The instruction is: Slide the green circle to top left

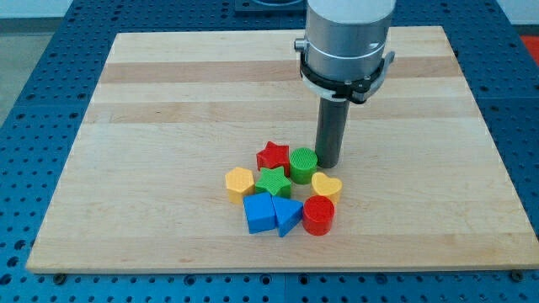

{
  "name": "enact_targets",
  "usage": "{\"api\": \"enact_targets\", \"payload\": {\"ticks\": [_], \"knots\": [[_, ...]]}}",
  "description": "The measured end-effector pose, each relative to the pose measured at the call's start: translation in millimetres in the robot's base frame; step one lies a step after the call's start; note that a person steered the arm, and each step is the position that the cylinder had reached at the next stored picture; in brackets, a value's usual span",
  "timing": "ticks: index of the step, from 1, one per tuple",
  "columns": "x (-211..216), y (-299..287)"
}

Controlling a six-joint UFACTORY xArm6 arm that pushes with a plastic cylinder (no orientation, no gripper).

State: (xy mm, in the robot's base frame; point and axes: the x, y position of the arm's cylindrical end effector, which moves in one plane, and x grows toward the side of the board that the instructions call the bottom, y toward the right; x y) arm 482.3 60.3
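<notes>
Your tip (328, 162) carries nothing and sits just beside the green circle (303, 163), which lies at its nine o'clock, apparently touching. Pushing toward ten o'clock should send the circle to the top left, though the red star (273, 156) sits at the circle's nine o'clock. No containers show; the green star (274, 181), yellow heart (326, 185), red cylinder (318, 215), two blue blocks (274, 214) and a yellow hexagon (239, 182) crowd between five and eight o'clock.

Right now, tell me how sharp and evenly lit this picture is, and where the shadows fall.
Camera view: light is soft and even, with no strong glare on the wooden board. The blocks are sharp; the green circle and red star have crisp edges. My tip casts only a faint shadow at its base, beside the green circle. The arm's top is cut off by the view's top.
</notes>
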Motion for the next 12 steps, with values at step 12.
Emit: {"api": "enact_targets", "payload": {"ticks": [12], "knots": [[-48,-52]]}}
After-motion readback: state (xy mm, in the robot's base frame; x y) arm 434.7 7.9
